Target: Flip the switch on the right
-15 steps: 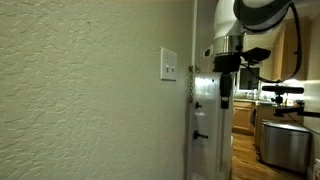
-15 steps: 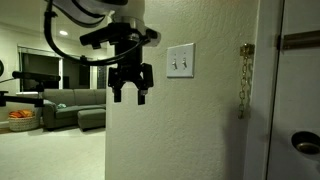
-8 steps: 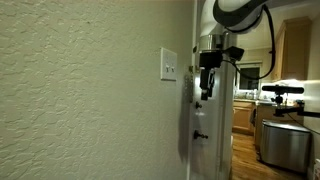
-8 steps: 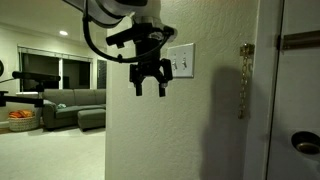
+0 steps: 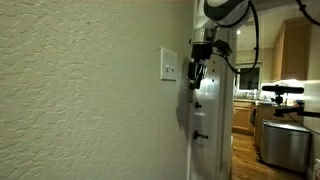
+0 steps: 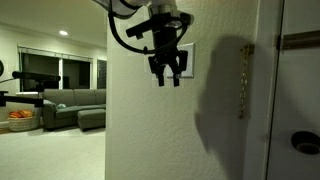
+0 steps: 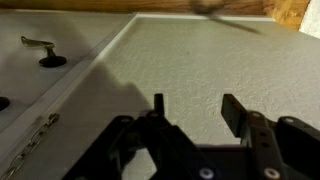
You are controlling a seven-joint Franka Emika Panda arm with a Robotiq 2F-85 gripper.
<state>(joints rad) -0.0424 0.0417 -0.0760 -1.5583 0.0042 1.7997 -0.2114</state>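
Since 1.0 s ago the hand (image 6: 168, 80) has travelled across the textured wall (image 6: 150, 140) and now hangs directly in front of the white wall plate (image 5: 167, 64). In an exterior view it covers most of the plate. Fingers (image 7: 235, 112) are spread, with nothing in the gap between them; through the gap the wrist view shows only bare wall. Fingertips are still short of the plate face, with a clear gap. Switch (image 5: 172, 69) shows as tiny toggles on the plate, too small to read their position. Door (image 5: 212, 120) stands just past the plate, and its chain (image 6: 242, 80) hangs along the edge. Lever latch (image 7: 38, 43) shows at top left in the wrist view. Sofa (image 6: 65, 105) is in the lit room behind.
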